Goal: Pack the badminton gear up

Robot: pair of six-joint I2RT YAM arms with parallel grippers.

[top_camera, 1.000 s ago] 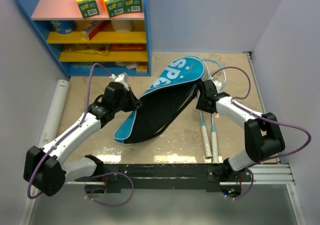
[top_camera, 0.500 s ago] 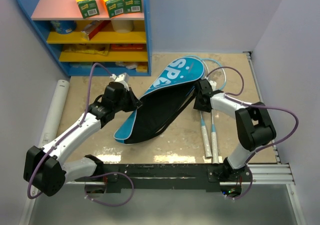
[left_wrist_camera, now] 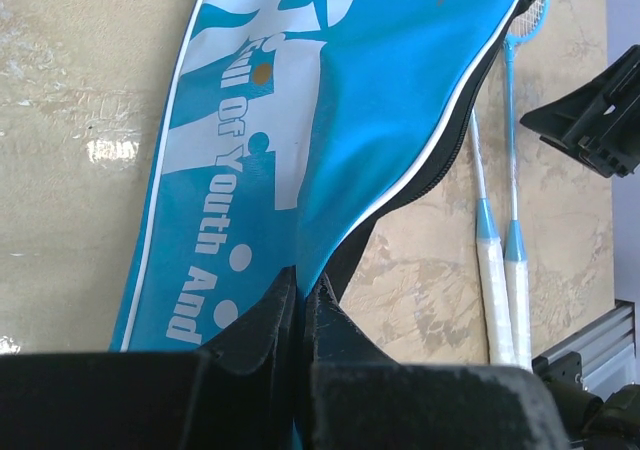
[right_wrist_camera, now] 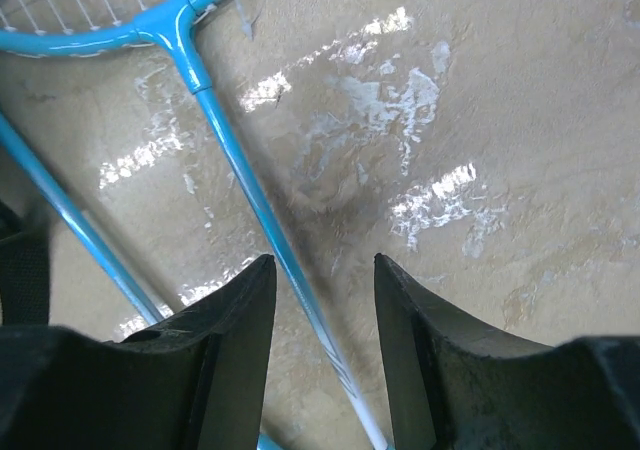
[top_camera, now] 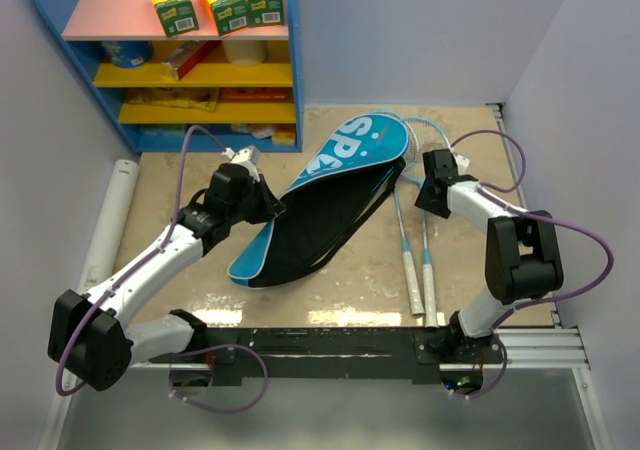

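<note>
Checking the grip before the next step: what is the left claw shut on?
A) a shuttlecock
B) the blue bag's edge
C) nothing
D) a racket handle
B: the left wrist view shows the left claw pinched shut on the edge of the blue bag, with both rackets lying loose beside it.

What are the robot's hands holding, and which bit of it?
The left fingers pinch the blue bag by the edge of its open flap. The right fingers hang open above a racket, holding nothing.
</note>
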